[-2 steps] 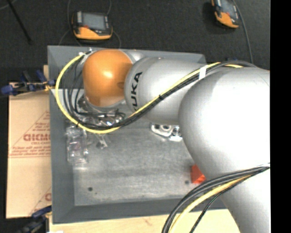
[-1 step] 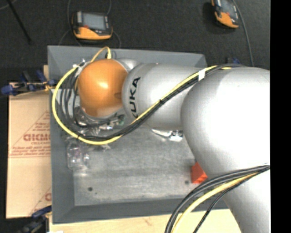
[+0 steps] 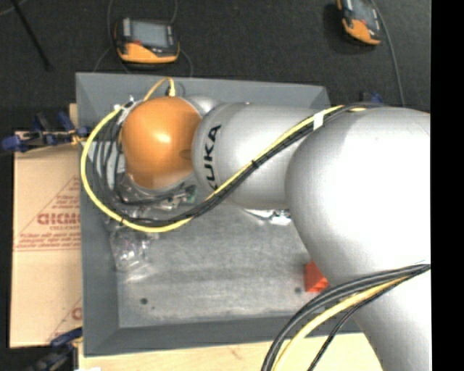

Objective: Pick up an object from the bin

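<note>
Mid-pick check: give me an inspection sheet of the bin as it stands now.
Surface: grey bin floor, speckled, a few dark spots.
Job's things: clear crumpled thing at the floor's left; red-orange block lower right, at the arm's edge.
Clutter: pale thing partly hidden under the arm, kind unclear.
Grippers: gripper beneath the orange cover, upper left of the bin; grasp hidden.
Cables: yellow cable loops round the wrist.
Surroundings: two orange-black devices beyond the far rim.
</note>
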Available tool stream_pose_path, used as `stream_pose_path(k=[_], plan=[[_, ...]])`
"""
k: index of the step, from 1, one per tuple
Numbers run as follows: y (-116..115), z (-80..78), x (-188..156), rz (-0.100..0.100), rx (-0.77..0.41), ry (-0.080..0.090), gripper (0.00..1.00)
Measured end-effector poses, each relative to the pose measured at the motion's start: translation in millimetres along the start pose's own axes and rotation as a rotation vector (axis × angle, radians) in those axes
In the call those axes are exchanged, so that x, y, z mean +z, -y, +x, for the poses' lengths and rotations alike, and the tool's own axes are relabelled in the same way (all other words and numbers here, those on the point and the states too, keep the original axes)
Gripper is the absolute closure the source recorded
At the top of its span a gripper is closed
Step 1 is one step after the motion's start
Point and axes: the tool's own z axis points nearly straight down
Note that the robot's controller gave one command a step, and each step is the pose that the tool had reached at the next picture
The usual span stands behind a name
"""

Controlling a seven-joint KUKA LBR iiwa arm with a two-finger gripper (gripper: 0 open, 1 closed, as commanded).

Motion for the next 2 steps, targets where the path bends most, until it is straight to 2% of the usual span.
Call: stream_pose_path(k=[1, 2], plan=[[-19.4, 9.3, -104.2, -0.009, -0.017, -0.016, 1.0], [-19.8, 5.7, -189.4, -0.008, 0.016, -0.015, 1.0]])
